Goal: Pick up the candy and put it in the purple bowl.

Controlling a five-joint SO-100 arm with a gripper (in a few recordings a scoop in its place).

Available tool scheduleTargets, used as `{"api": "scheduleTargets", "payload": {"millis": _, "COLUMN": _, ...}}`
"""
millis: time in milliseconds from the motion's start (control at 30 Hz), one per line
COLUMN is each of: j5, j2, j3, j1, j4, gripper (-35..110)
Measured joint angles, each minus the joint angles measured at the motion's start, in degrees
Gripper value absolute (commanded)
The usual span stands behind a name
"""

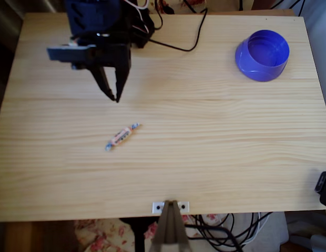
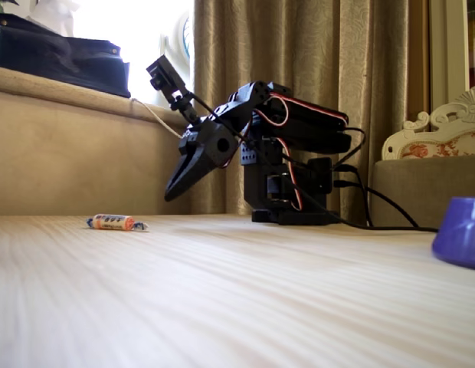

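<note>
The candy (image 1: pixel 122 136) is a small wrapped sweet with twisted ends, lying slantwise on the wooden table (image 1: pixel 205 157), left of centre. In the fixed view the candy (image 2: pixel 115 222) rests flat at the left. My black gripper (image 1: pixel 114 97) points down toward the table behind the candy, a short way off and touching nothing. Its fingertips meet, with nothing between them. In the fixed view the gripper (image 2: pixel 170 196) hangs tilted above the table surface, to the right of the candy. The purple bowl (image 1: pixel 263 55) stands upright at the far right corner; its edge shows in the fixed view (image 2: pixel 461 241).
The arm's base (image 1: pixel 136 26) sits at the back edge with black cables (image 1: pixel 176 46) trailing toward the right. A camera mount (image 1: pixel 171 218) is clamped at the front edge. A dark object (image 1: pixel 324 189) pokes in at the right edge.
</note>
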Motion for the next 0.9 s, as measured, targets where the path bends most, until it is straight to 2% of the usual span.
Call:
{"api": "scheduleTargets", "payload": {"millis": 267, "j5": 4.66, "j2": -7.82, "j3": -6.59, "j1": 1.76, "j4": 0.79, "gripper": -1}}
{"api": "scheduleTargets", "payload": {"millis": 633, "j5": 16.7, "j2": -28.48, "j3": -22.94, "j1": 7.12, "j4": -0.26, "gripper": -1}}
{"api": "scheduleTargets", "payload": {"millis": 900, "j5": 25.05, "j2": -45.62, "j3": -32.61, "j1": 5.63, "j4": -4.31, "gripper": -1}}
